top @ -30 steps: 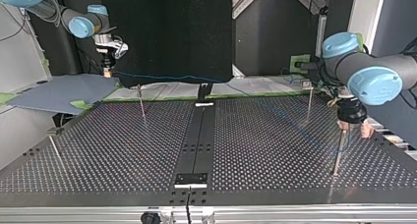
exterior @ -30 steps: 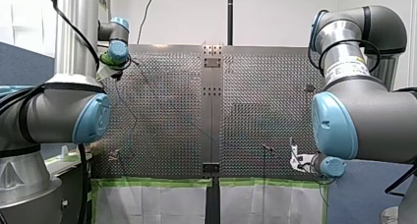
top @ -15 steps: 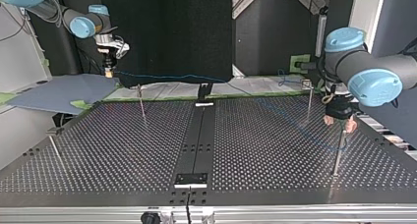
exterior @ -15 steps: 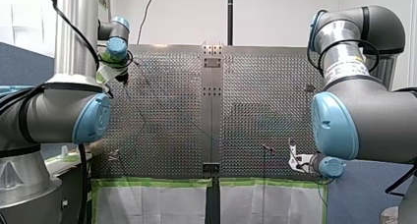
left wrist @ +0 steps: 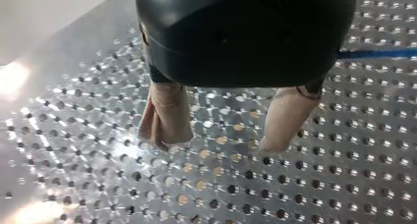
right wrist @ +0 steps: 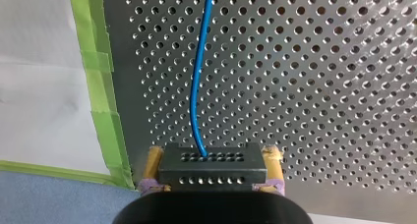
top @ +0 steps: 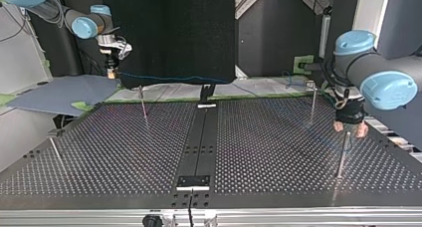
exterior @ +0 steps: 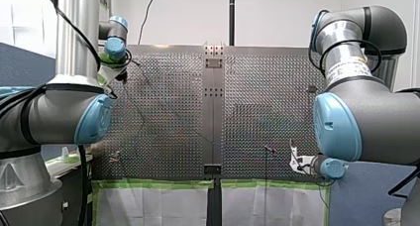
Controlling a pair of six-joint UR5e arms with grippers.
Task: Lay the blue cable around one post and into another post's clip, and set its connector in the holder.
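Item: blue cable (right wrist: 195,86). It leaves the top of its connector (right wrist: 212,170) and runs ahead of the claw over the perforated desk (right wrist: 319,86). In the top view the cable (top: 169,78) hangs clear of the desk's far edge, stretching from that view's left toward its middle; beyond that it is too faint to follow. A short stretch (left wrist: 378,53) also shows in the left wrist view, stretched in the air above the desk beside the black claw body.

Connector: black block, perforated on top, carried in the air.

Right claw (right wrist: 212,155): clenched on the connector, one yellow-padded finger (right wrist: 153,157) against each side. In the top view it (top: 111,73) hangs off the far left corner of the desk.

Left claw (left wrist: 223,135): released, beige pads (left wrist: 167,118) spread apart with nothing between them, pointing down close over the desk. In the top view it (top: 351,130) sits near the top of a tall post (top: 341,157) at the right.

Other posts: one at far right (top: 312,105), one at far left (top: 143,103).

Surroundings: green tape (right wrist: 96,62) along the desk's edge.
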